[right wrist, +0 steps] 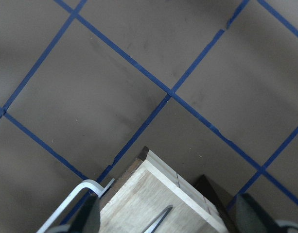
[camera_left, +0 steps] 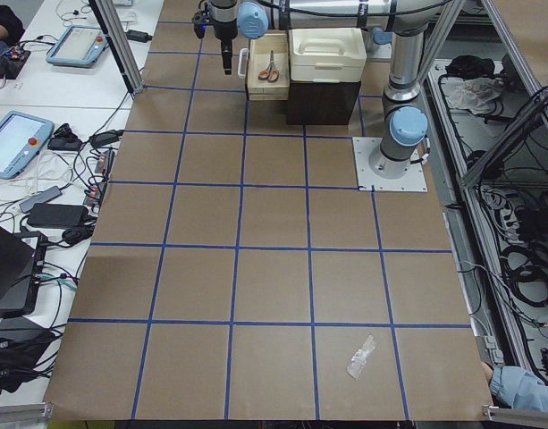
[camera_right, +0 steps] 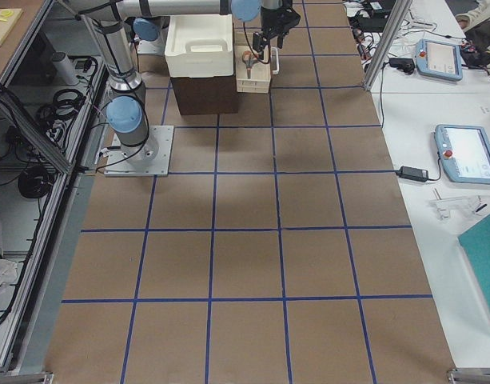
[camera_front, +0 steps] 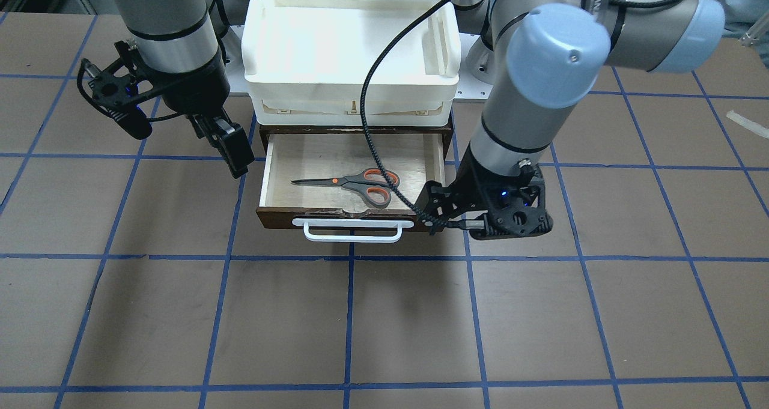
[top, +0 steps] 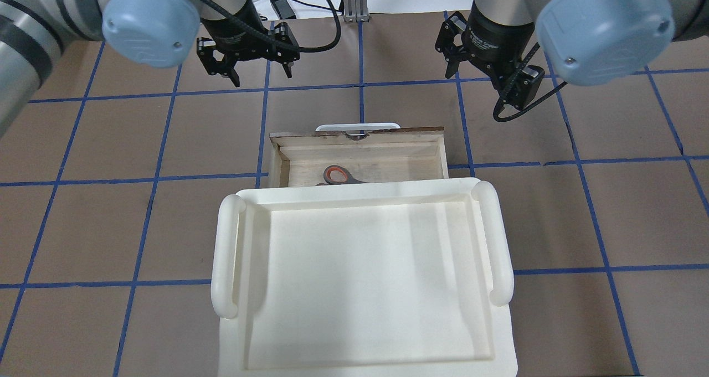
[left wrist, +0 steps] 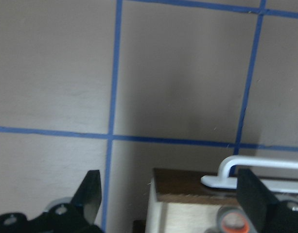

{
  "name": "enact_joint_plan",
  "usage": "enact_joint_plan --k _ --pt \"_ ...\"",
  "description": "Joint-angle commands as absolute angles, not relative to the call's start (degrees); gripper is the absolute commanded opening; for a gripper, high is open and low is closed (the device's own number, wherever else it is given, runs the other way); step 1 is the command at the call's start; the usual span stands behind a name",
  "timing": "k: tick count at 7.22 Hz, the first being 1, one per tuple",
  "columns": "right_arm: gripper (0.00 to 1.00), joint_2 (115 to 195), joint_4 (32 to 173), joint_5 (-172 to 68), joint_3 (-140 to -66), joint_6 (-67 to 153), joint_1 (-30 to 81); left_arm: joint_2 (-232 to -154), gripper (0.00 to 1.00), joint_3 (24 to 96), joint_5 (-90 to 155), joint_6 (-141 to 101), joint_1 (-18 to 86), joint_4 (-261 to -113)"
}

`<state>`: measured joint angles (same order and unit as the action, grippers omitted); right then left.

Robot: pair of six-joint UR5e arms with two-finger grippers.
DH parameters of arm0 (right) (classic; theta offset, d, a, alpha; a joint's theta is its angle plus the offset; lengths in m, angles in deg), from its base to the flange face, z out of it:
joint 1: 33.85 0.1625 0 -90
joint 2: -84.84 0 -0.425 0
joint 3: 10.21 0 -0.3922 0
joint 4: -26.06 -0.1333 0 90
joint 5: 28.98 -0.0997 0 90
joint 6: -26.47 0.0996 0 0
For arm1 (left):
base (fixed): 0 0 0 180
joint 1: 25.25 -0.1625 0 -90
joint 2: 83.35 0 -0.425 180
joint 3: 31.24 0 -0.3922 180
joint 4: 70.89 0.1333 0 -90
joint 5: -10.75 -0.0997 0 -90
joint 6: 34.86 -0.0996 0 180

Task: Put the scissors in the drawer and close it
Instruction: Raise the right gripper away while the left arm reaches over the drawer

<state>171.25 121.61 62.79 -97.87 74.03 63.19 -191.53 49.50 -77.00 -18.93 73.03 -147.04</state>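
Note:
The scissors [camera_front: 354,184] lie flat inside the open drawer [camera_front: 336,154], blades pointing to the robot's right; they also show in the overhead view [top: 339,175]. The drawer is pulled out, with its white bar handle [camera_front: 352,231] facing away from the robot. My left gripper [top: 262,73] is open and empty, hovering near the drawer's front corner on the robot's left; its wrist view shows that corner and the handle [left wrist: 265,167]. My right gripper [camera_front: 222,142] is open and empty above the drawer's other front corner [right wrist: 153,167].
A cream-white plastic tray [camera_front: 351,42] sits on top of the dark cabinet [camera_front: 447,134] that holds the drawer. A small clear plastic scrap [camera_left: 362,357] lies far off on the brown table. Blue tape lines grid the tabletop.

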Motion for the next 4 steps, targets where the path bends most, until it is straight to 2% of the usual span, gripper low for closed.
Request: enact_joint_plan --k 1,4 --pt "1.00 173.9 119.8 63.2 -98.0 52.5 62.7 -195.4 1.00 48.3 -77.2 -13.0 77.2 -143.9" --pt "1.00 175.2 120.5 62.2 -97.9 36.5 60.6 -200.2 1.00 46.5 -77.4 -6.7 80.8 -140.3"
